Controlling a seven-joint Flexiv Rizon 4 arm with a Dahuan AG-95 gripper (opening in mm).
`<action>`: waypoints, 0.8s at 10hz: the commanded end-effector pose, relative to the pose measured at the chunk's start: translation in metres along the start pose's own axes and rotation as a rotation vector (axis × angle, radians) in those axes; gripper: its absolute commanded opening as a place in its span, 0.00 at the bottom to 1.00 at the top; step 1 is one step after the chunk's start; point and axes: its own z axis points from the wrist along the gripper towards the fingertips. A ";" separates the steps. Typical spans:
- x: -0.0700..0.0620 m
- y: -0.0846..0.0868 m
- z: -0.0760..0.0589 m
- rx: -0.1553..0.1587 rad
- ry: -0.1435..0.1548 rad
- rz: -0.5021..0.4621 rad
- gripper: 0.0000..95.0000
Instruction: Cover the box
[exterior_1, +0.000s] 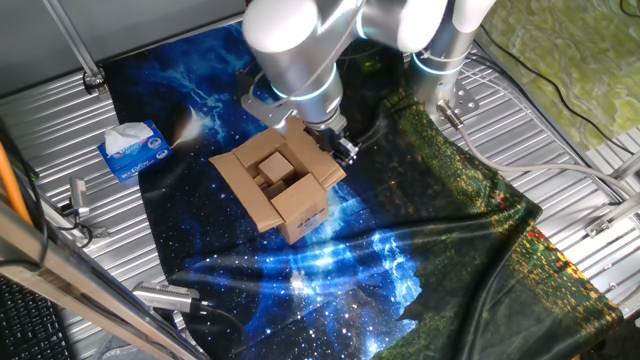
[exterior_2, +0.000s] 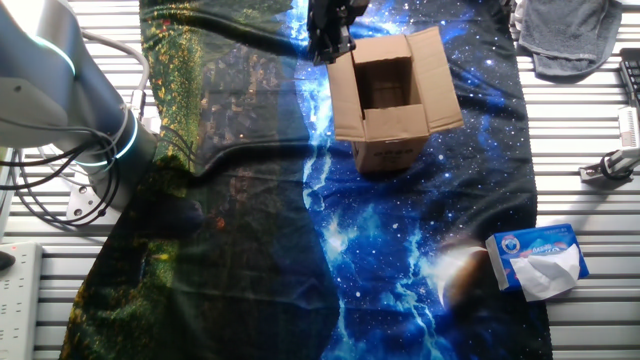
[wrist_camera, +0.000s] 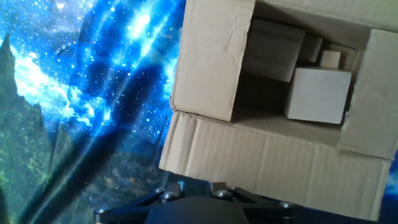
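Cardboard box (exterior_1: 281, 186) open before you, pale blocks (wrist_camera: 318, 93) inside, hand (exterior_1: 340, 143) at its edge, spread indeterminable.

Ribbed metal tabletop (exterior_1: 560, 120) in silver slats, a glossy galaxy-print cloth (exterior_1: 330, 270) in blue and dark green spread across it, grey cables (exterior_2: 40, 195) trailing at the edge, a grey rag (exterior_2: 570, 35) in one corner
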 end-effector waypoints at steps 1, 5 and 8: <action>0.000 0.000 0.000 0.014 -0.046 0.011 0.20; 0.002 0.002 -0.003 0.029 -0.125 0.036 0.20; 0.001 0.002 -0.004 0.031 -0.172 0.039 0.20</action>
